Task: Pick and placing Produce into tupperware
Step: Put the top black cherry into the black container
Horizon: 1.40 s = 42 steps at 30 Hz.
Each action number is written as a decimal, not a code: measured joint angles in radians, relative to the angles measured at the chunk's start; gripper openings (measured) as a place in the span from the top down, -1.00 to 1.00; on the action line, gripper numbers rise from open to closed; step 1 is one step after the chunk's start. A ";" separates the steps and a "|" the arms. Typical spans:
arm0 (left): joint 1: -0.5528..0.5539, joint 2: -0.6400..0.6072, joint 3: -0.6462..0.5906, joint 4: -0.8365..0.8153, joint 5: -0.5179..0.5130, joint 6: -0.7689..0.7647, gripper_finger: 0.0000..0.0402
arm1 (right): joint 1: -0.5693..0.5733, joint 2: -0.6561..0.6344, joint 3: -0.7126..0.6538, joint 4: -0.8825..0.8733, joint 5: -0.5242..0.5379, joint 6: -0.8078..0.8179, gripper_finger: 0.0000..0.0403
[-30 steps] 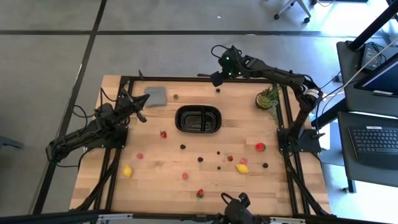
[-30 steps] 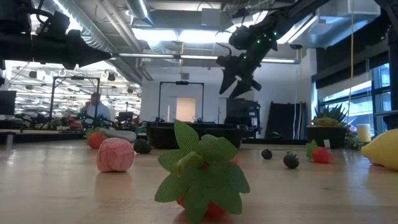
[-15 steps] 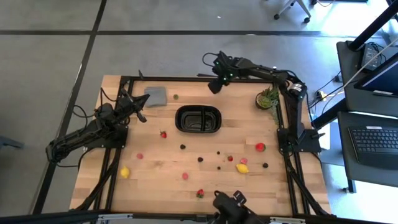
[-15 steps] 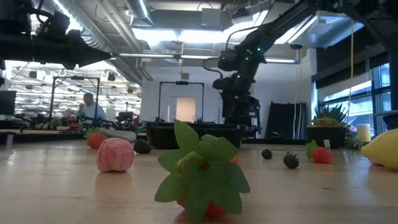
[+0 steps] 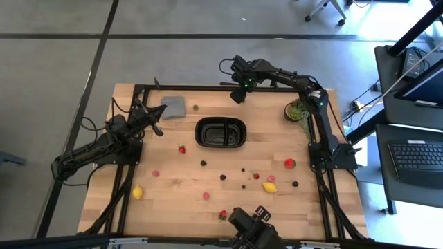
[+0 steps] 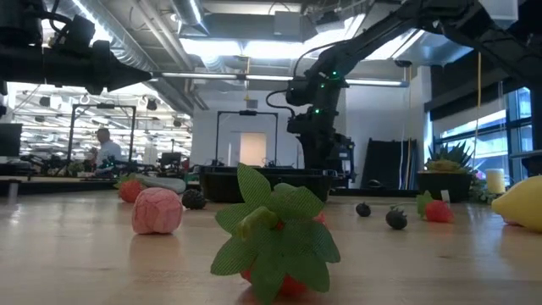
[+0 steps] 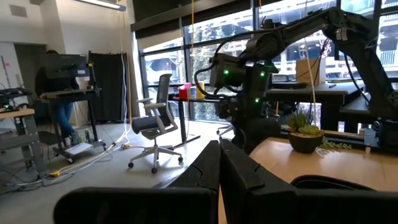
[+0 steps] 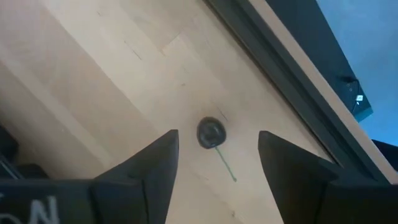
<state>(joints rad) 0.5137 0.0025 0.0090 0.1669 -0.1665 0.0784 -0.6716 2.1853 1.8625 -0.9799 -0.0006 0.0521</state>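
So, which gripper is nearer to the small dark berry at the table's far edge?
Right. The right gripper hangs open directly over the dark berry; the left gripper waits shut beside the grey pad.

Glossy black tray (image 5: 221, 132) sits on the pale wood table (image 5: 180, 187), red strawberries (image 5: 289, 164) and yellow lemons (image 5: 270, 187) dotted about, grey square (image 5: 174, 107) beside a small green ball (image 8: 211, 132).
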 joint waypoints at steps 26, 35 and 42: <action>0.000 0.000 0.000 0.000 0.000 0.002 1.00 | 0.000 0.000 0.000 -0.024 -0.027 -0.006 -0.60; 0.000 0.000 0.000 0.000 0.000 0.002 1.00 | 0.011 0.000 0.000 -0.018 -0.027 -0.033 -0.59; 0.000 0.000 0.000 -0.001 0.000 0.002 1.00 | 0.012 -0.001 0.000 -0.011 -0.027 -0.076 -0.49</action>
<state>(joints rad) 0.5139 0.0025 0.0090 0.1661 -0.1669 0.0808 -0.6594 2.1845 1.8629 -0.9906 -0.0277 -0.0234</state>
